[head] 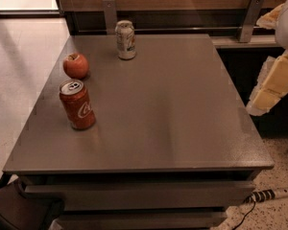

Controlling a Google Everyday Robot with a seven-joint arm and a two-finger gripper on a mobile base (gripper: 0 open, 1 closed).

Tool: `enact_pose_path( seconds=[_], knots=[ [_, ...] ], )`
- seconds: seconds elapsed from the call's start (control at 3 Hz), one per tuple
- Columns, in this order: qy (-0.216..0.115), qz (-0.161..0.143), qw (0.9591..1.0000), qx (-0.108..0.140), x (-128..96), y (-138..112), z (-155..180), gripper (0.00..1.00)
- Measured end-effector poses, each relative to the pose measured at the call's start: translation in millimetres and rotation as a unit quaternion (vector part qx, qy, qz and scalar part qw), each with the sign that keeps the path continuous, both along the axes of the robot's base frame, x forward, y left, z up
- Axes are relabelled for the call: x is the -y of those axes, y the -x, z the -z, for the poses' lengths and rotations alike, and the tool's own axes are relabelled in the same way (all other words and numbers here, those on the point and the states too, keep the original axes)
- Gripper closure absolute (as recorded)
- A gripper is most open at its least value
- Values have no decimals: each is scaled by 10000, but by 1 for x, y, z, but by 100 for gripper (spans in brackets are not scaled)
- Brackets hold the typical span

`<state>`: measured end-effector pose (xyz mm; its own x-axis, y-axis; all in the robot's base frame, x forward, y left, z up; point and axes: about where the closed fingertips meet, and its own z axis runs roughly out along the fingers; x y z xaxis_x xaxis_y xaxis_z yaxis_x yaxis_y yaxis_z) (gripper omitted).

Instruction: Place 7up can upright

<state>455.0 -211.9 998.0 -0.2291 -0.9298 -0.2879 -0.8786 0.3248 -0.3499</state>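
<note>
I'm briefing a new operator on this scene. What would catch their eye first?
On the grey table, the red Coca-Cola can stands upright near the left edge, with a red apple just behind it. The pale 7up can stands upright near the far edge. The gripper hangs beyond the table's right side, apart from all three.

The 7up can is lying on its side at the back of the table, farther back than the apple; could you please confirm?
Not quite: the camera view shows the 7up can standing upright, not on its side, at the back of the table, farther back than the apple. The gripper is beyond the table's right edge, apart from the can.
</note>
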Motion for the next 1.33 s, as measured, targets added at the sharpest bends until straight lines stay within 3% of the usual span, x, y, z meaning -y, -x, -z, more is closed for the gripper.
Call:
enact_pose_path(
  seconds=[0.33, 0.67, 1.0, 1.33],
  knots=[
    [-1143, 601, 9910, 360, 4, -33, 23, 0],
    [-2222, 719, 9699, 689, -10, -62, 35, 0],
    [-3203, 578, 9369, 1279, -29, -103, 24, 0],
    [-4003, 447, 8917, 2064, -43, -150, -4, 0]
  ],
)
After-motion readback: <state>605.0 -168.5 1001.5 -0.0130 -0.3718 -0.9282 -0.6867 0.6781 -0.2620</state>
